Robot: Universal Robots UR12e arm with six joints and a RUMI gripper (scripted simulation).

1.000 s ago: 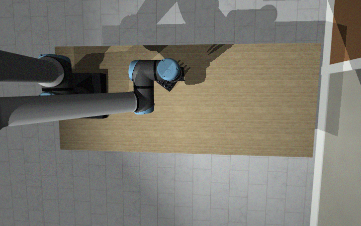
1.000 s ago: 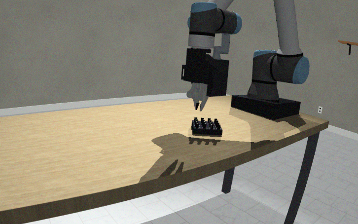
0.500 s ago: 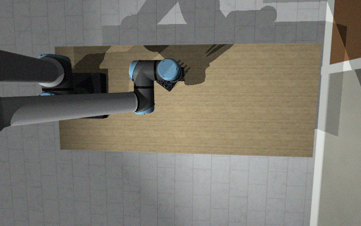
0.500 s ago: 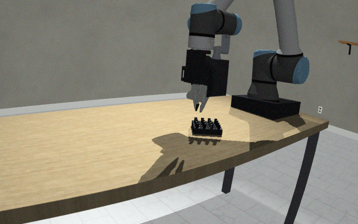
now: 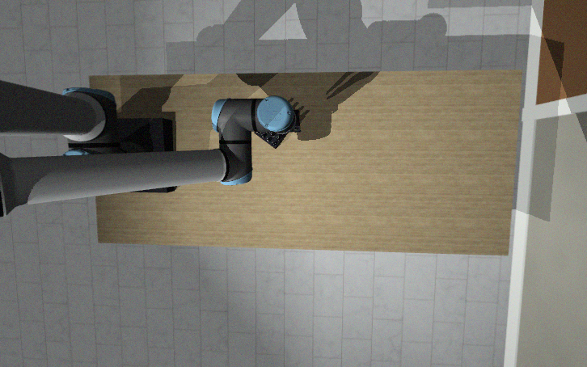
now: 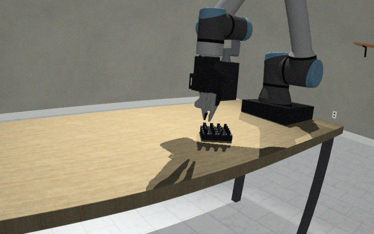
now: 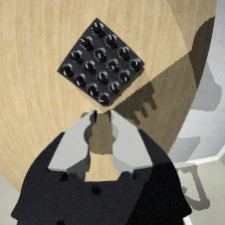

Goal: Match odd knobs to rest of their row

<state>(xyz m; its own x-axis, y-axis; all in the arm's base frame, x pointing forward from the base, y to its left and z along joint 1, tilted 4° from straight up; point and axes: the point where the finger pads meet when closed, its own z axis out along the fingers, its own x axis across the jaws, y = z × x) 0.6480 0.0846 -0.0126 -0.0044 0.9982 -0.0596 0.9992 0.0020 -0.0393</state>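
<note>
On a pale wooden desk (image 6: 66, 151), we see the arm's claw (image 6: 207, 117) poised just above the knob box (image 6: 216, 134), its two grey fingers drawn in to a narrow gap with nothing between them. The box, a small black block carrying sixteen knobs in a four-by-four grid, sits near the arm's dark base (image 6: 299, 112), on the sunlit patch at the edge of the arm's shadow. From the wrist camera the box appears as a diamond, one corner pointing toward the fingertips, and the claw lines up over that near corner (the knob there may be its target, though we cannot say which row it belongs to). The knobs' marks are too small for us to read, so we cannot tell which ones disagree. We judge the task barely begun: no knob is gripped, and the grasp and the turning all lie ahead.
</note>
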